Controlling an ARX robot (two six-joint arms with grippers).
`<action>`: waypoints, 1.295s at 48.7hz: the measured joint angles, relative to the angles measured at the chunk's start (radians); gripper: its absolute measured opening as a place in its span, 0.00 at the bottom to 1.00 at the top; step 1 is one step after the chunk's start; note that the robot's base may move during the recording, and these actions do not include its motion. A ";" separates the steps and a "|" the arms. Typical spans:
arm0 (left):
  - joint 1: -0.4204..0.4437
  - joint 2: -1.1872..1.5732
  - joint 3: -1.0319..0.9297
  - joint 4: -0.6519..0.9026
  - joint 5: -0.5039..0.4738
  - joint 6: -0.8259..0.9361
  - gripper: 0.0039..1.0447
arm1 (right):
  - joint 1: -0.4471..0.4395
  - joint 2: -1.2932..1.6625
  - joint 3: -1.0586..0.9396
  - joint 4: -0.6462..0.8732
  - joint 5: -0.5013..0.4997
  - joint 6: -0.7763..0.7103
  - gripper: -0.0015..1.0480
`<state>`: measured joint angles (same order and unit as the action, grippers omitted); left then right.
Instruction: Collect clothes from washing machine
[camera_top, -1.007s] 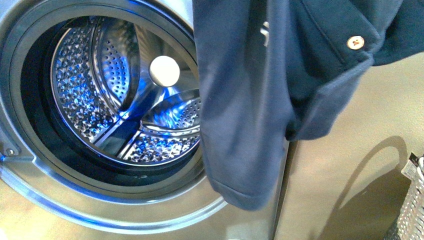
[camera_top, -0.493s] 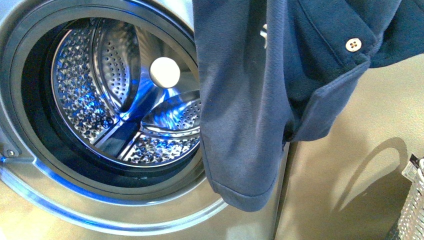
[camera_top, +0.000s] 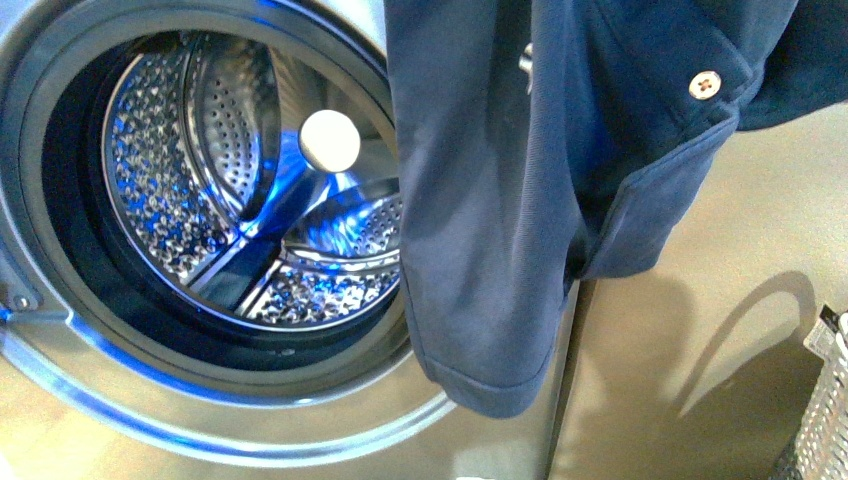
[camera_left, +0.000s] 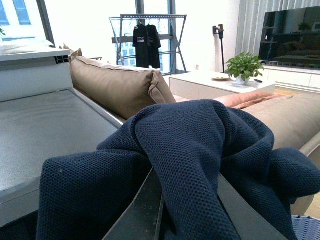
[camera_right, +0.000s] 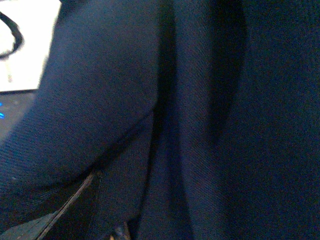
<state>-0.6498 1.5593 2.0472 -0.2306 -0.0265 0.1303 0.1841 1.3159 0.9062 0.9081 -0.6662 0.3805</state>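
The clothes (camera_top: 480, 250) are being held aloft in front of the washing machine (camera_top: 700, 330), just to the right of its open porthole and fully outside the drum (camera_top: 190, 170). The lower hem is hanging free over the right edge of the door ring. It is judged that the garment is being kept high so that it clears the rubber seal and does not snag on the way to the laundry basket (camera_top: 828, 420), which is being shown only as a corner low and to the right of the washing machine.

In the left wrist view, the fabric is being bunched between and over the two dark fingers (camera_left: 145, 210) of the left claw (camera_left: 190, 180). That claw is therefore judged to be clenched on the clothes and carrying their weight. The right wrist view is being filled almost wholly by dark navy cloth. Whether the right claw is clenched or released cannot be told.

Count of items being shown:
- One garment, with one round pale button (camera_top: 705, 85) near its upper fold.
- One washing machine, with one drum. No further garment is being seen inside the drum.
- One basket, partly in view.
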 joint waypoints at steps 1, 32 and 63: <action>0.000 0.000 0.000 0.000 0.000 0.000 0.15 | 0.002 0.000 0.000 0.008 -0.003 0.007 0.93; 0.000 0.000 0.000 0.000 0.000 0.000 0.15 | 0.036 0.007 -0.029 0.255 -0.111 0.534 0.93; 0.000 -0.002 0.000 0.000 -0.002 0.000 0.15 | 0.175 0.100 0.171 -0.029 0.098 0.266 0.93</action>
<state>-0.6498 1.5578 2.0472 -0.2306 -0.0284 0.1307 0.3592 1.4162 1.0775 0.8787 -0.5686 0.6468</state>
